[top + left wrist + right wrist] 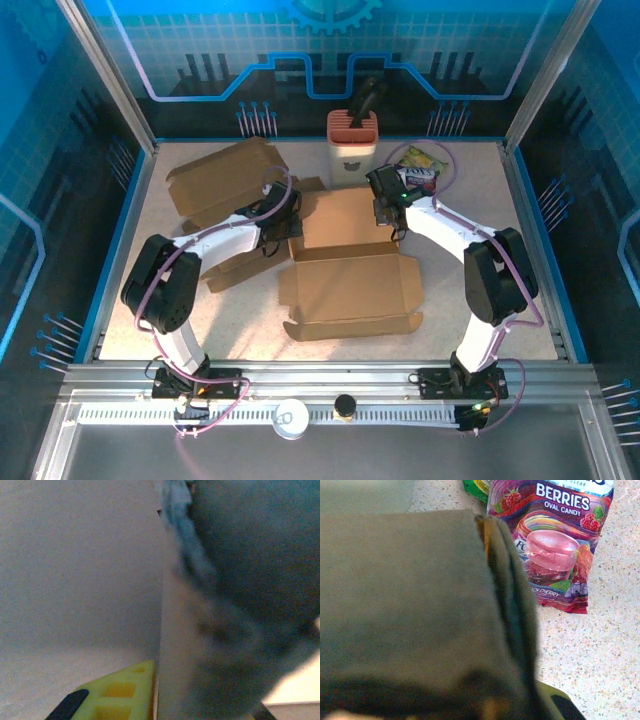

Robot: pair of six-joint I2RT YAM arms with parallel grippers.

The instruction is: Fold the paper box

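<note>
Paper box (350, 285), a brown cardboard blank, lies unfolded at the centre of the table (480, 250), its tray half toward the bottom of the overhead frame and its rear panel (345, 215) just above the middle. Left gripper (277, 222) meets the left edge of that rear panel and right gripper (388, 218) meets its right edge, so the two arms bracket the panel from opposite sides, probably to turn it about its crease without skewing. In the right wrist view the cardboard (405, 595) covers the left and centre of the frame, its doubled edge running down toward a finger (560, 702) at the lower right; the right pincer is closed narrow and appears to pinch this edge of the box. A berry candy bag (560, 545) lies on the table beyond, at the upper right. In the left wrist view a yellow finger (120, 695) sits at the bottom beside a blurred cardboard edge (175, 655); the left pincer is slightly open. An unfolded box (220, 180) lies at the upper left, a spare flat sheet (235, 272) lies under the left arm, and a tool holder (352, 145) stands at the top centre. Folding appears to be at an early stage.
</note>
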